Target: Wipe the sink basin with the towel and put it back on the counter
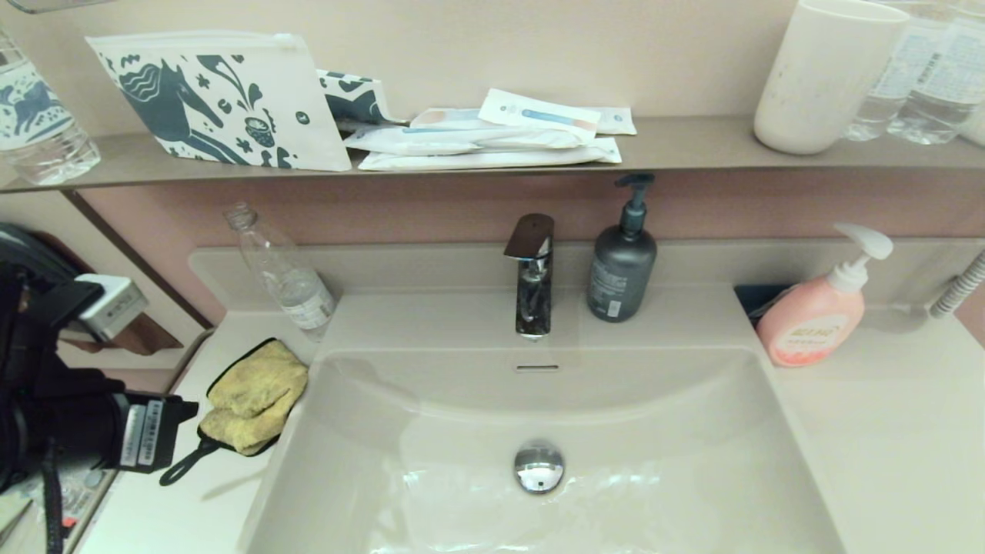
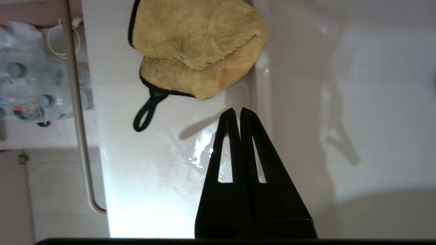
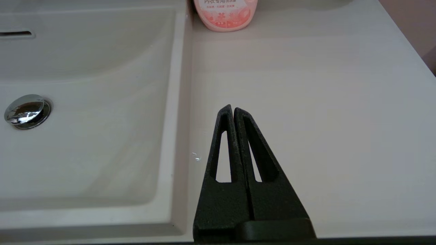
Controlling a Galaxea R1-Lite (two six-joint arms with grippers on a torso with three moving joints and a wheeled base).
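With our left gripper [image 2: 237, 112] closed and empty beside the towel [image 1: 252, 396] on the counter's [image 1: 173, 508] left edge, we should open wide before pinching its crumpled middle.

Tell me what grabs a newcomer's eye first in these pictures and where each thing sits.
The mustard-yellow towel stands out first, crumpled on the counter at the basin's left edge, with the left claw shut just short of it. Next comes the chrome drain plug in the middle of the sink basin, and the pink pump bottle on the counter to the right, near where the right claw hangs shut.
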